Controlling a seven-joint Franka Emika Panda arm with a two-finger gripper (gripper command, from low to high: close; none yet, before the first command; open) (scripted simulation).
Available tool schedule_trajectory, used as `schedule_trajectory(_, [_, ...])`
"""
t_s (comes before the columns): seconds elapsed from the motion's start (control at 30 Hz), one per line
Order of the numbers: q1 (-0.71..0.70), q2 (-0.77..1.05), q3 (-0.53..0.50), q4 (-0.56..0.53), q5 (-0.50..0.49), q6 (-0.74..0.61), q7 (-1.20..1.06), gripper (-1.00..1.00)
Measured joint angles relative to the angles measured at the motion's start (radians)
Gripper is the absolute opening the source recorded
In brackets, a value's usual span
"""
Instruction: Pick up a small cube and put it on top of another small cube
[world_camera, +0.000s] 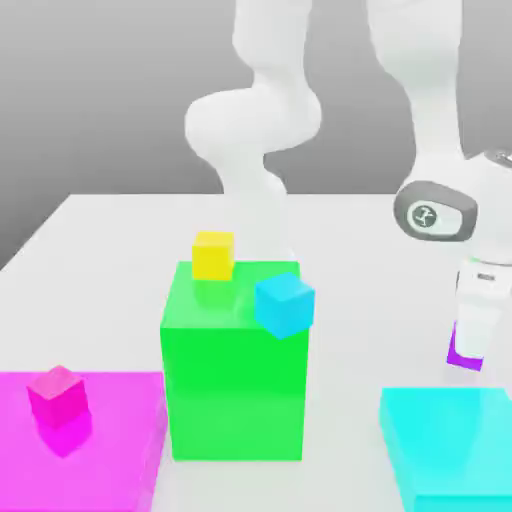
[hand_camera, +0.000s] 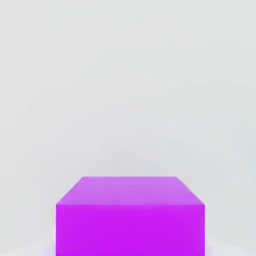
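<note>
Now | claw (world_camera: 471, 345) | at purple cube (world_camera: 461, 350), possibly touching | grip: cannot tell

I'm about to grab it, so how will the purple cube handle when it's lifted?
The purple cube looks rigid with flat, parallel sides, so it probably won't flex or roll. Its smooth faces may be slippery, so it could twist if gripped off-centre. Being small beside the green block, it's likely light.
</note>
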Motion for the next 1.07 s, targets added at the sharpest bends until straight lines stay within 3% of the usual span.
schedule_trajectory(0.1, [-0.049,-0.01,-0.037,0.053,0.012,-0.046,-0.032,-1.0])
schedule_trajectory(0.43, [-0.337,-0.029,-0.316,0.235,0.006,-0.209,-0.092,-1.0])
schedule_trajectory(0.8, [-0.879,-0.176,-0.575,0.259,0.106,-0.417,-0.16,-1.0])
schedule_trajectory(0.93, [-0.878,-0.087,-0.549,0.223,0.171,-0.305,-0.201,-1.0])
schedule_trajectory(0.97, [-0.878,-0.064,-0.546,0.217,0.181,-0.277,-0.208,1.0])
schedule_trajectory(1.07, [-0.878,-0.064,-0.546,0.217,0.181,-0.277,-0.208,1.0])
